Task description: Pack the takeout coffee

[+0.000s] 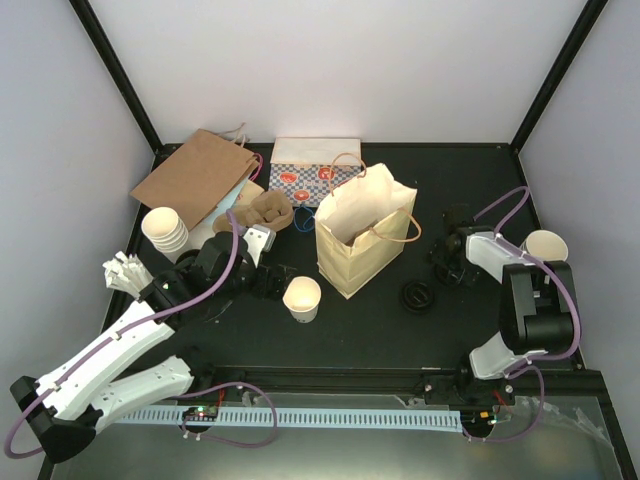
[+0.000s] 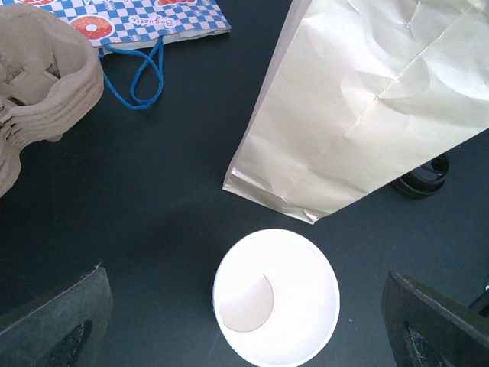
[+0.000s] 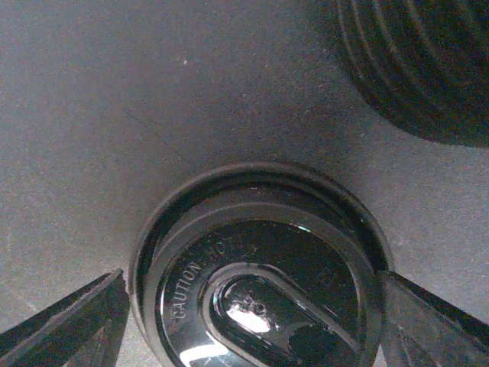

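No cup with a black lid on it shows. A lidless cream-white cup (image 1: 302, 298) stands on the black table, left of the open cream paper bag (image 1: 365, 235). My left gripper (image 1: 268, 280) is open, and in the left wrist view (image 2: 244, 287) the cup (image 2: 275, 298) stands between its fingers. My right gripper (image 1: 440, 268) is open and low over a single black lid (image 3: 260, 283), one finger close on each side. In the top view my gripper hides that lid.
A stack of black lids (image 1: 417, 296) lies just ahead of my right gripper (image 3: 416, 69). Stacked cream cups (image 1: 165, 228), brown carriers (image 1: 270, 210), a flat brown bag (image 1: 195, 175) and a checked bag (image 1: 315, 170) lie at the back left. A stack of cream cups (image 1: 545, 245) stands far right.
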`<move>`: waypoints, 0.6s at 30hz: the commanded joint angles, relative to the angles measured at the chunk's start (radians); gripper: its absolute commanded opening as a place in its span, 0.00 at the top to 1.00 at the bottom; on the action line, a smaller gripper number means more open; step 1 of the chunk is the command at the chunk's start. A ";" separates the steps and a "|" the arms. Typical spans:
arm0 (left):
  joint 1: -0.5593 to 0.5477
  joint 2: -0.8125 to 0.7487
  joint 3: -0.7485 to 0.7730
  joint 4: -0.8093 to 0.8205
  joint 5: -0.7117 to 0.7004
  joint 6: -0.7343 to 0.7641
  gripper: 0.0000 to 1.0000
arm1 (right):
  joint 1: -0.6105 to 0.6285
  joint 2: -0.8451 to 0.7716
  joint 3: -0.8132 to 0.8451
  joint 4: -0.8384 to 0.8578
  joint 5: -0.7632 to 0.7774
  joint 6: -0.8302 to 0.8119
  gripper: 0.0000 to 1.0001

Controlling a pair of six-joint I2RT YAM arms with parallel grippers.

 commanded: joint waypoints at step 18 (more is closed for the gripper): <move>0.008 0.021 0.019 0.036 0.006 -0.005 0.01 | -0.007 -0.169 0.003 -0.099 0.033 -0.062 0.27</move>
